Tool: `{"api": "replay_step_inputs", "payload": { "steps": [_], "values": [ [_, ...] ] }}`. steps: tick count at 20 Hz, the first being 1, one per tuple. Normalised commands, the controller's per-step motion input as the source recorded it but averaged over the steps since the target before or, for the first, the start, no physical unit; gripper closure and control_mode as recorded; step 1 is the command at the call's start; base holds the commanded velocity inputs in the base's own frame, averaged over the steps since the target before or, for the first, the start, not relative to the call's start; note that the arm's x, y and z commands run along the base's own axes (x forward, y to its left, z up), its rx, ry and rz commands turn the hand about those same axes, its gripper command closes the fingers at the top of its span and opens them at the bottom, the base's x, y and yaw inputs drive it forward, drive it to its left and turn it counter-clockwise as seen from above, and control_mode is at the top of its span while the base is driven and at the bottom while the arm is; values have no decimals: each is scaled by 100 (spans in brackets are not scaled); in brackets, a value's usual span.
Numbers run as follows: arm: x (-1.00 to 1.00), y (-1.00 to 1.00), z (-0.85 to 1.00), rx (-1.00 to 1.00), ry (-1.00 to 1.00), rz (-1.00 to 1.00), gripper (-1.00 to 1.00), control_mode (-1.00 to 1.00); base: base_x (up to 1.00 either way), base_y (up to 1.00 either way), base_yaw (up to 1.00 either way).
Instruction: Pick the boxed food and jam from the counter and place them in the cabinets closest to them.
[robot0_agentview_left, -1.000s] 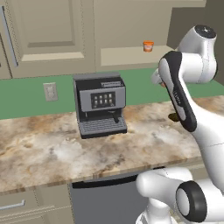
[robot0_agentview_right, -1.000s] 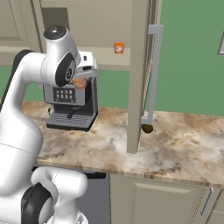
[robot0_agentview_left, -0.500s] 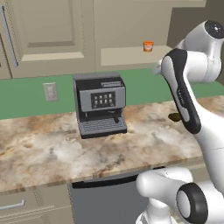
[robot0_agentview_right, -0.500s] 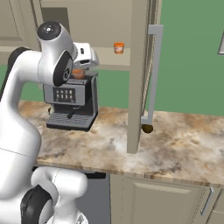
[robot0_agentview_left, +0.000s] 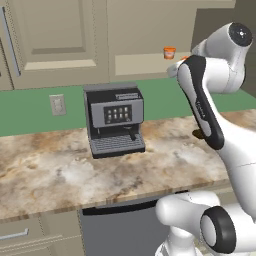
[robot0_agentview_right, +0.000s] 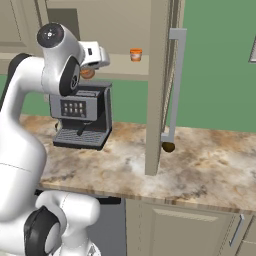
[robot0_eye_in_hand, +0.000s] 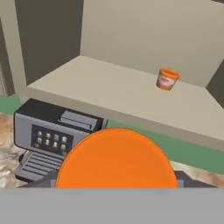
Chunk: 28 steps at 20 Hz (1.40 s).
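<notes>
We hold the jam (robot0_eye_in_hand: 116, 159) clenched between the fingers, at the lower centre of the hand view, short of the cabinets' shelf (robot0_eye_in_hand: 109, 94). Risk: clipping the shelf edge or bumping the second jar (robot0_eye_in_hand: 167, 79) at upper right. Since earlier, the arm has risen.

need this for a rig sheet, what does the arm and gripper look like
The arm is glossy white with rounded, bulbous shells; a long dark grey to black panel runs down one link and dark round caps sit at the joints. The gripper end is a blocky white housing. No cables show.
</notes>
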Motion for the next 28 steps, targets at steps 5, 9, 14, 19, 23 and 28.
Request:
{"api": "replay_step_inputs", "payload": {
  "steps": [5,9,14,19,23,28],
  "values": [
    [27,12,15,0,-4,0,100,-100,0,0,0],
    [-1,0,0,0,-1,0,100,-100,0,0,0],
    [4,-3,6,8,5,2,100,-100,0,0,0],
    [0,-2,2,3,2,1,100,-100,0,0,0],
    [6,0,0,0,0,0,100,-100,0,0,0],
    [31,0,0,0,1,-1,100,-100,0,0,0]
  ]
}}
